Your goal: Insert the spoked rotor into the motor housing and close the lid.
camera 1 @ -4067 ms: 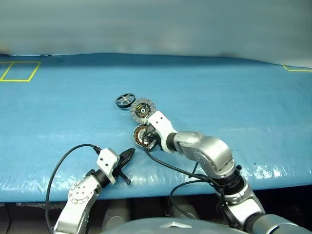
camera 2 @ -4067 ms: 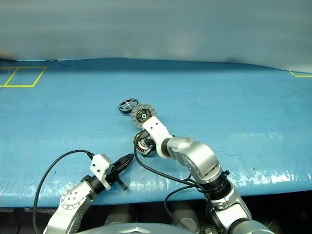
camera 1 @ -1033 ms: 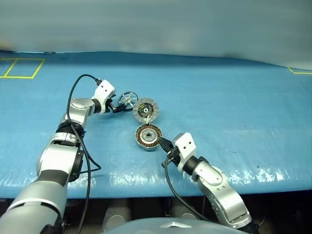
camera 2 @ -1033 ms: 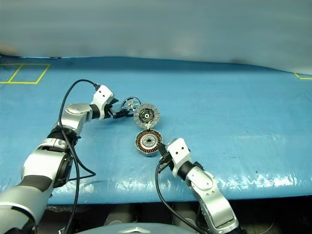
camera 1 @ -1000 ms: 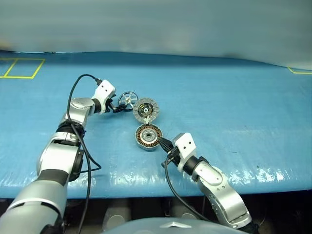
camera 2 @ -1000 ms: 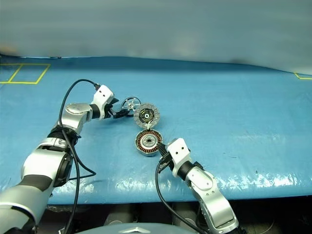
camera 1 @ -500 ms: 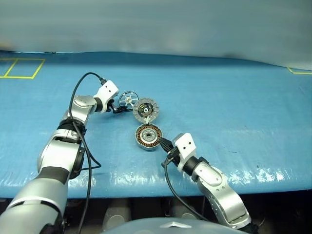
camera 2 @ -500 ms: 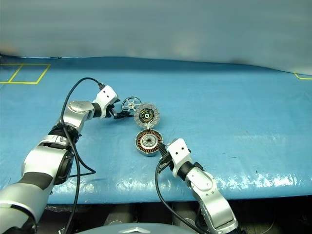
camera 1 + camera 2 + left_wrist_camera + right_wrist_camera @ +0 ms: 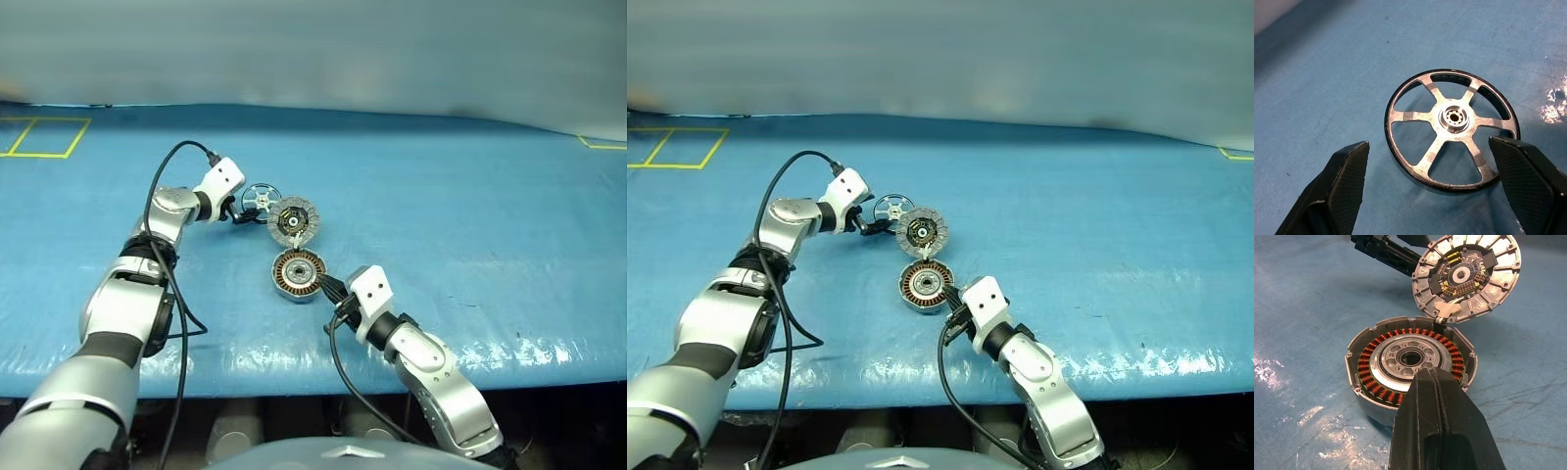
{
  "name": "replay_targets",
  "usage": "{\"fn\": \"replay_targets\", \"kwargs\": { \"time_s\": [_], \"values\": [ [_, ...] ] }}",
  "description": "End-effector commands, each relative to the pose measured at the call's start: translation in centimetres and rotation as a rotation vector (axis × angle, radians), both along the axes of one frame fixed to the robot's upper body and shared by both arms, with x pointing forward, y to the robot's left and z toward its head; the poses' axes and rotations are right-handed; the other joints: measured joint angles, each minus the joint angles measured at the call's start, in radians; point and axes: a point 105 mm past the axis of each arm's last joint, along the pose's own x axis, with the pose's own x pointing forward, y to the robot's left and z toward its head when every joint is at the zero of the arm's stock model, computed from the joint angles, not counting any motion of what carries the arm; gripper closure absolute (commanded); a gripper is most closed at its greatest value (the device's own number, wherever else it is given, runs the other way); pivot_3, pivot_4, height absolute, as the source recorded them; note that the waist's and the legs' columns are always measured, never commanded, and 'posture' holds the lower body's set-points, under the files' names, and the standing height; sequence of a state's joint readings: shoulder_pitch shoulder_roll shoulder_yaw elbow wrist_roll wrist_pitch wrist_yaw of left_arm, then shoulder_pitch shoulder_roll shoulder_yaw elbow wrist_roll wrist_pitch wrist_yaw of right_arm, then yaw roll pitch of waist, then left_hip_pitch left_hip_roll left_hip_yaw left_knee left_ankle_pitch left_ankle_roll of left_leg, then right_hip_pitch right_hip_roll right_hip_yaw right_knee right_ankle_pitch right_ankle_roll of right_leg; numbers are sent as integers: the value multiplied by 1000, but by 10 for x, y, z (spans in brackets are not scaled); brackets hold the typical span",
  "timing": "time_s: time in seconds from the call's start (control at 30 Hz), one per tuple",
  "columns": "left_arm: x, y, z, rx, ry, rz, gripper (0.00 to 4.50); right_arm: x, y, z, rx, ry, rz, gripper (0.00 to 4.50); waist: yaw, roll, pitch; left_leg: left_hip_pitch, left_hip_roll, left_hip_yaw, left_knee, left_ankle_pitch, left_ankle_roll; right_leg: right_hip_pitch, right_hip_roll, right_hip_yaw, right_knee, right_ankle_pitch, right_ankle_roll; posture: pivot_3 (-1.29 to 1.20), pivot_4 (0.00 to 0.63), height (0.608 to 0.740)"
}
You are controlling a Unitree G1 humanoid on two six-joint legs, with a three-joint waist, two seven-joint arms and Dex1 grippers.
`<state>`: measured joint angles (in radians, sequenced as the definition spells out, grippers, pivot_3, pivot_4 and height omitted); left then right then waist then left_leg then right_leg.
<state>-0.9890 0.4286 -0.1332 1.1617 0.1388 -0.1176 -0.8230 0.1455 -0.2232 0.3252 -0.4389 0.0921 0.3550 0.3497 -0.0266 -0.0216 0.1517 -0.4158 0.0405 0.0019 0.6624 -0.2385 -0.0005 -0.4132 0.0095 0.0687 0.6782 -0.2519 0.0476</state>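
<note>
Three loose parts sit on the blue surface [image 9: 470, 196] in the head views: one spoked rotor [image 9: 260, 199], one lid [image 9: 293, 220] and one motor housing [image 9: 297, 275], lined up near the middle. Two arms are in frame. Left hand [image 9: 238, 210] is reaching in beside the rotor, and right hand [image 9: 328, 287] sits just at the housing's near edge. Lots of bare blue on either side and behind the parts; the front edge of the surface runs just below the right arm, and yellow tape outlines [image 9: 39, 137] mark the far left corner.

Left wrist view: rotor [image 9: 1451, 128] lies flat, thin black rim, silver spokes running to a small silver hub. The two fingers [image 9: 1344, 183] stand wide on either side of it, not touching.

Right wrist view: fingers [image 9: 1442, 426] are pressed together with nothing between them, tips at the housing [image 9: 1410, 364]. The housing shows one ring of copper windings around a silver centre, grey outside. The lid [image 9: 1467, 275] is tilted up at the housing's far rim, its patterned face and black middle facing the camera.
</note>
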Motion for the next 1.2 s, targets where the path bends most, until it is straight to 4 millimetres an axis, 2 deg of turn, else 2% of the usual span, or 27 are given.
{"fn": "replay_targets", "kwargs": {
  "time_s": [0.03,0.27,0.67,0.77,1.1,1.13,1.2],
  "values": [
    [6,-7,16,18,-55,-18,266,0,1,7,18,-27,-1,4500,0,0,0,0,0,0,0,0,0,0,0,0,0,0,0,0,150,740],
    [6,-6,10,110,-38,-33,266,0,1,6,19,-23,-5,4500,0,0,0,0,0,0,0,0,0,0,0,0,0,0,0,0,150,740],
    [5,-10,1,150,-1,-36,266,0,2,6,22,-22,-11,4500,0,0,0,0,0,0,1,0,0,1,0,0,1,0,0,0,150,740],
    [4,-10,-2,153,16,-38,867,0,2,7,24,-24,-15,4500,0,0,0,0,0,0,1,0,0,1,0,0,1,0,0,0,150,740],
    [2,-4,-7,181,39,-29,4203,2,2,8,27,-27,-18,4500,-1,0,0,1,0,0,2,0,0,1,0,0,2,0,0,0,150,740],
    [2,-3,-8,182,40,-29,4460,2,2,8,27,-27,-18,4500,-1,0,0,1,0,0,2,0,0,1,0,0,2,0,0,0,150,740],
    [2,-3,-8,182,43,-33,4460,2,3,8,28,-27,-17,4500,-1,0,0,1,0,0,2,0,0,1,0,0,2,0,0,0,150,740]
  ]
}}
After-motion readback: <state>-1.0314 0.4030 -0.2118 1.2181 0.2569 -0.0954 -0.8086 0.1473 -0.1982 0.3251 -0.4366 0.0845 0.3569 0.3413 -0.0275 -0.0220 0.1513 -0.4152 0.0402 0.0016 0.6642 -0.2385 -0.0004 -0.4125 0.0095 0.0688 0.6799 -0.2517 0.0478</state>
